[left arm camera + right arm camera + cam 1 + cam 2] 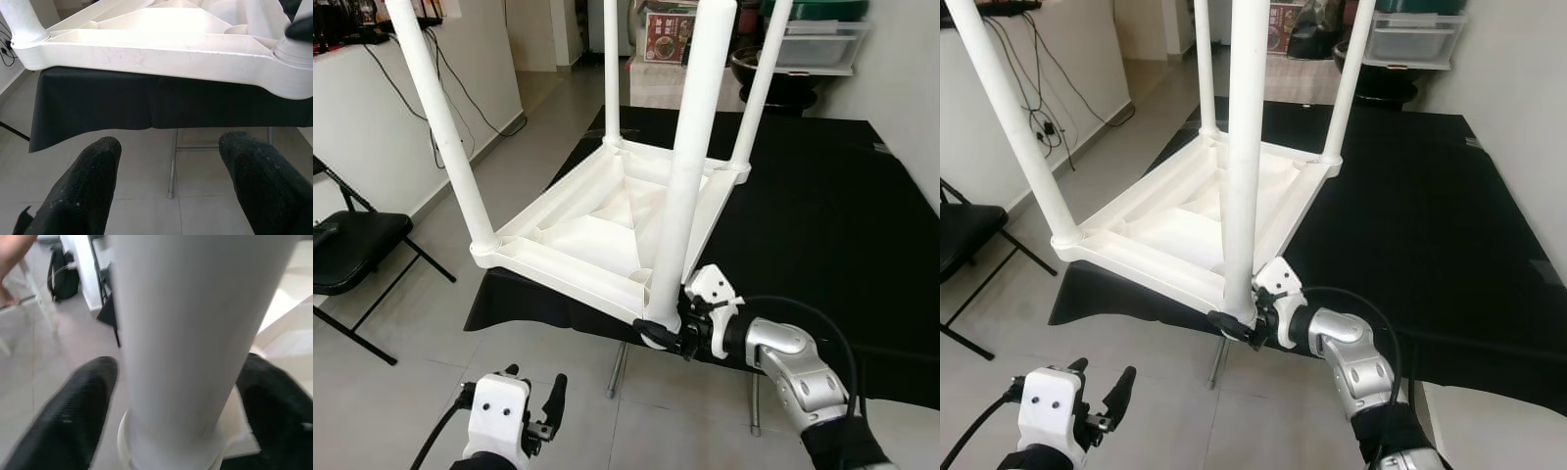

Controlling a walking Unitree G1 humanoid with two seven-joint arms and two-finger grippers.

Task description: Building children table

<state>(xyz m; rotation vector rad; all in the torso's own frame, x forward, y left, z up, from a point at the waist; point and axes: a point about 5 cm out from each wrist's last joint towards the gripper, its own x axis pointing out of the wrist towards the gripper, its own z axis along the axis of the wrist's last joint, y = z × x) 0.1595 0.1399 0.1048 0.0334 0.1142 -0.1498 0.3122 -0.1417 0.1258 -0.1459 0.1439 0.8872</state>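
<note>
A white plastic children's table [597, 235] lies upside down on the near left corner of a black-covered table [822, 225], with several white legs pointing up. My right gripper [664, 336] is open around the nearest leg [690, 166] at its base, where it meets the corner socket. In the right wrist view that leg [195, 333] stands between the two black fingers [73, 416]. My left gripper [538, 401] hangs open over the floor, below and in front of the table's near edge. In the left wrist view its fingers [83, 191] are spread wide beneath the white rim [146, 54].
A black folding chair [352, 250] stands on the tiled floor to the left. A white counter with hanging cables [372, 108] runs along the left wall. Storage bins [818, 44] and a box sit at the back. Metal table legs [172, 161] show under the cloth.
</note>
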